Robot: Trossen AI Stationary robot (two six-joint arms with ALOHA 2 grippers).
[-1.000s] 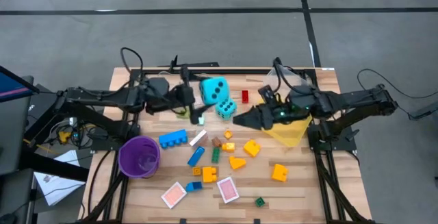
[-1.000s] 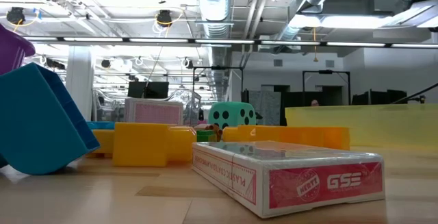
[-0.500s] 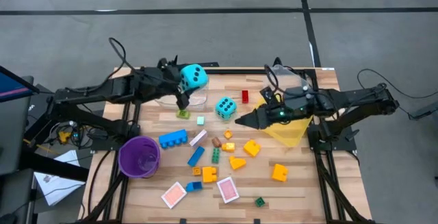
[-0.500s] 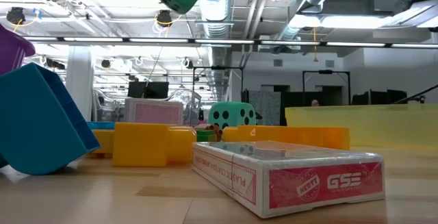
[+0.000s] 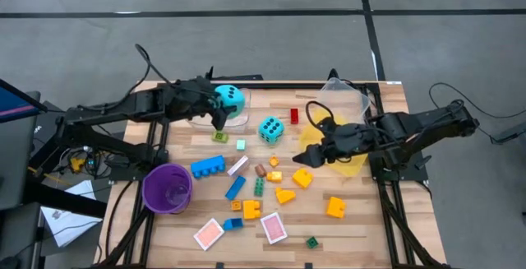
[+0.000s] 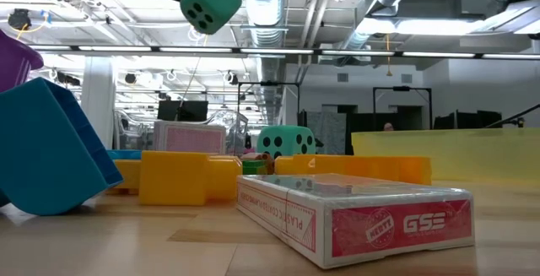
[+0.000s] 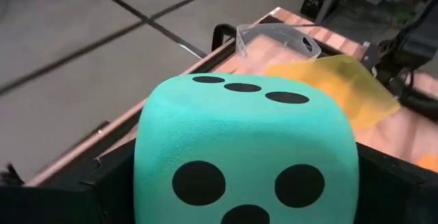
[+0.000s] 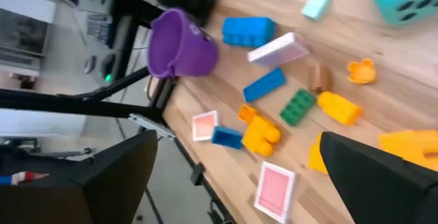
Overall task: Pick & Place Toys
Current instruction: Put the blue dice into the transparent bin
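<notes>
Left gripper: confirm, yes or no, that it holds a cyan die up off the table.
Yes: the left gripper has its jaws clamped on a cyan die, which hangs high above the tabletop in the low view.

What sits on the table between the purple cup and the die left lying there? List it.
In the high view, between the purple cup and the die on the table lie a blue brick, a white block and a small pale green piece.
</notes>
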